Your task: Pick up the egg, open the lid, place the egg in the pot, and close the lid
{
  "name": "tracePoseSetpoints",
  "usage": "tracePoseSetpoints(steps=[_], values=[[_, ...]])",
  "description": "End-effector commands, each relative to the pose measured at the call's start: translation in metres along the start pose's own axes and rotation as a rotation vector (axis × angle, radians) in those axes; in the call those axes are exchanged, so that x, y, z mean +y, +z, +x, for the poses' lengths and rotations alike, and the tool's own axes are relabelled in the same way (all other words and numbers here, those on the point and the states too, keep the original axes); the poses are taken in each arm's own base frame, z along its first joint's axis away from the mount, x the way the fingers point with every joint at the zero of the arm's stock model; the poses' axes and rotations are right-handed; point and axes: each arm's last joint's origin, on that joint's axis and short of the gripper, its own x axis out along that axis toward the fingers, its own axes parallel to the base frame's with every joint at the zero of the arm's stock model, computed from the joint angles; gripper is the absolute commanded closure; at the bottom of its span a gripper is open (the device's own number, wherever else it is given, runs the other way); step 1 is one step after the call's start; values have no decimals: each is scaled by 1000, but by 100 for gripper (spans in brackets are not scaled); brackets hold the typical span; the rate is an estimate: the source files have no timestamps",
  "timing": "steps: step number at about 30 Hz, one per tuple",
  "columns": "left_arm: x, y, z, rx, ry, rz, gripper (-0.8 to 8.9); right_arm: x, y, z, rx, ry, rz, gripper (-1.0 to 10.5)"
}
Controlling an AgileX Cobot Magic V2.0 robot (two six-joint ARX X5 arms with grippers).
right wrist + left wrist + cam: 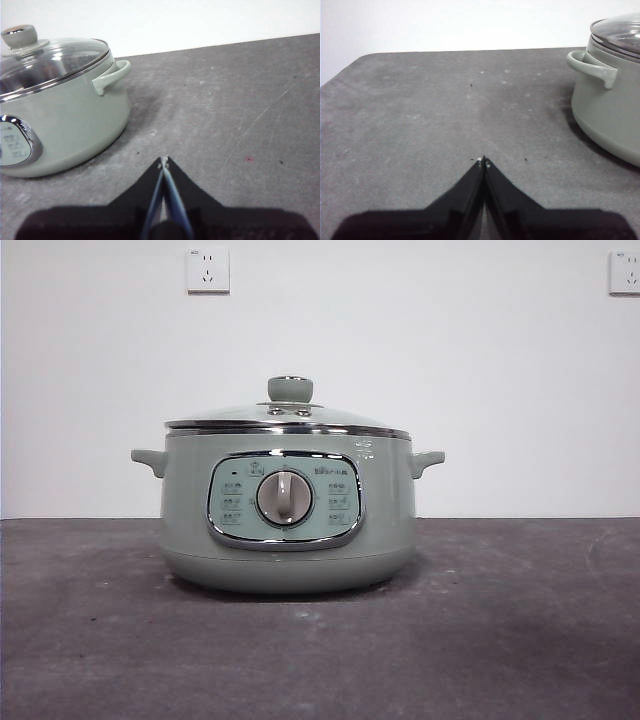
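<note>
Both hands [483, 161] [163, 160] closed, empty; lid [288, 416] on pot [288, 530].

The pot [288, 530] carries small printed markings on its front panel [285, 498] around the dial [285, 497], plus a faint mark at the upper right, all too small to read

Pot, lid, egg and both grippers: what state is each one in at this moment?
pot: upright on the table, covered.
lid: seated on the pot, closed, knob up.
egg: not visible in any view.
left gripper: fingers shut, empty, off to one side of the pot.
right gripper: fingers shut, empty, off to the pot's other side.
</note>
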Motion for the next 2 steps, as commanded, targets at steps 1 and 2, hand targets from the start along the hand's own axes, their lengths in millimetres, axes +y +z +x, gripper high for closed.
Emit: tracePoseSetpoints(steps=[1,2], values=[[0,-4,1,10,4,-11,817,-1,-4,1,17,-4,13,946],[0,-4,1,10,4,-11,817,-1,-4,1,17,-4,13,946]])
